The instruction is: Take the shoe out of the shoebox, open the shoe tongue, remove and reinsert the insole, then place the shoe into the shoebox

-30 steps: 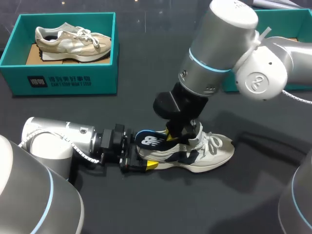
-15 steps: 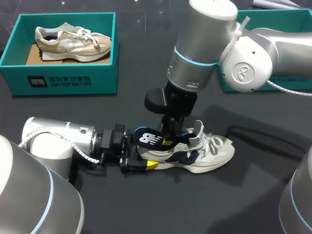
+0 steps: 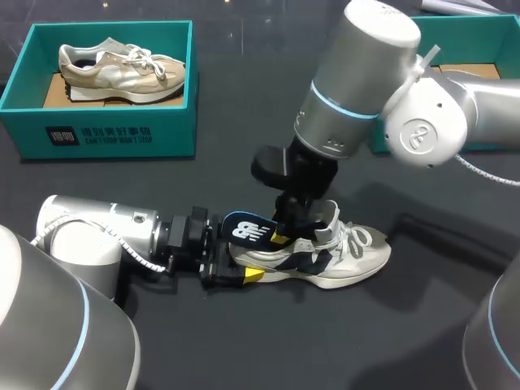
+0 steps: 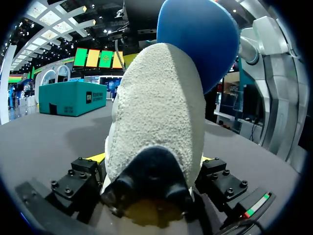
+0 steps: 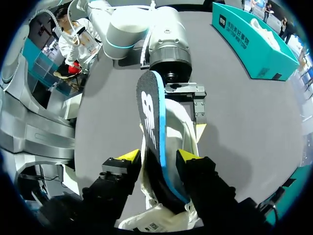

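Right gripper [image 5: 159, 156] pinches the dark blue foam insole [image 3: 246, 231], half out of the white-and-navy mesh sneaker [image 3: 345, 256] on the black table [image 3: 244, 341]. Left gripper [image 3: 240, 272] clamps its heel. Unboxing and tongue look done; seating the insole and boxing the sneaker in the teal cardboard shoebox [image 3: 463, 28] remain.

The shoe [image 3: 325, 256] lies on the worktop [image 3: 244, 341] near the front middle, toe to the right, heel to the left. The left arm [image 3: 97, 236] lies low along the worktop from the left, its jaws on either side of the heel. The right arm [image 3: 357, 89] comes down from the rear right over the shoe's opening, with the insole [image 3: 248, 230] between its jaws. The insole sits partly in the shoe, its free end slanting up over the heel. At the rear left a shoebox [image 3: 106, 138] holds a second shoe [image 3: 122, 71]. Another box [image 3: 479, 36] sits at the rear right, behind the right arm.
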Available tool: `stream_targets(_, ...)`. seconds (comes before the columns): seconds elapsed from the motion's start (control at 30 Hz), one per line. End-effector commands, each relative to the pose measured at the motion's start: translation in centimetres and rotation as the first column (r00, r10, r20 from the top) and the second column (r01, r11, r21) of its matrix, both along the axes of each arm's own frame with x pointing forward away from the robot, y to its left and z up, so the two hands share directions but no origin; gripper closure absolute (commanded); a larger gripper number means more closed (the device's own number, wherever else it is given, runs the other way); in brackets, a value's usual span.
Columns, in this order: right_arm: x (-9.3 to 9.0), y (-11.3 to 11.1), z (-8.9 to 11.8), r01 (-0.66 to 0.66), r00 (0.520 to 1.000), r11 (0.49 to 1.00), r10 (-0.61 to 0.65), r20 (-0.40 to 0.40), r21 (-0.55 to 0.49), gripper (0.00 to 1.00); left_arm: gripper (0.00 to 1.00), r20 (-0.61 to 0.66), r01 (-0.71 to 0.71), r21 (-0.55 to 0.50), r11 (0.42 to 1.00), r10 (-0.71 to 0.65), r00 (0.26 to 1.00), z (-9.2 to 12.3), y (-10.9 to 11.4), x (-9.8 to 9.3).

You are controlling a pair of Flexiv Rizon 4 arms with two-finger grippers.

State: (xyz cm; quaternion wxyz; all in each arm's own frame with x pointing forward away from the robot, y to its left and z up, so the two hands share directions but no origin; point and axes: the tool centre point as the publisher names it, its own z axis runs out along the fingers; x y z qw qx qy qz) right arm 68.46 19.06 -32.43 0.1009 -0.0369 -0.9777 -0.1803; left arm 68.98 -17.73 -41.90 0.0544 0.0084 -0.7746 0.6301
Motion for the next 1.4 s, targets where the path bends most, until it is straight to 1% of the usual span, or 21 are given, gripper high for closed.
stream_targets(0.03,0.2,-0.9,-0.7,0.007,1.0,0.997,-0.006,-0.011,0.077,0.55,1.0,0.0,-0.001,0.001,1.0,0.001,1.0,-0.2,0.1,-0.1)
stream_targets(0.17,0.3,-0.7,-0.8,0.004,1.0,0.995,-0.002,-0.018,0.102,0.54,1.0,0.0,-0.001,0.001,1.0,0.001,1.0,-0.2,0.1,-0.1)
stream_targets(0.43,-0.1,-0.3,-1.3,-0.005,0.999,0.989,0.01,-0.036,0.145,0.59,1.0,0.0,-0.001,0.001,1.0,0.001,1.0,-0.2,0.1,-0.1)
stream_targets(0.67,-0.7,0.2,-1.0,-0.009,0.999,0.988,0.015,-0.037,0.153,0.6,1.0,0.0,-0.001,0.001,1.0,0.001,1.0,-0.2,0.1,-0.1)
stream_targets(0.9,-1.0,1.1,-0.7,-0.021,0.999,0.987,0.026,-0.029,0.159,0.65,1.0,0.0,-0.001,0.001,1.0,0.001,1.0,-0.2,0.1,-0.1)
stream_targets(1.07,-1.1,1.8,-0.5,-0.031,0.999,0.987,0.035,-0.022,0.159,0.72,1.0,0.0,-0.001,0.001,1.0,0.001,1.0,-0.2,0.1,-0.1)
stream_targets(1.27,-1.1,2.3,-0.9,-0.034,0.999,0.985,0.039,-0.028,0.167,0.77,1.0,0.0,-0.001,0.001,1.0,0.001,1.0,-0.2,0.1,-0.1)
stream_targets(1.4,-1.2,2.3,-1.2,-0.025,0.999,0.984,0.031,-0.034,0.175,0.78,1.0,0.0,-0.001,0.001,1.0,0.001,1.0,-0.2,0.1,-0.1)
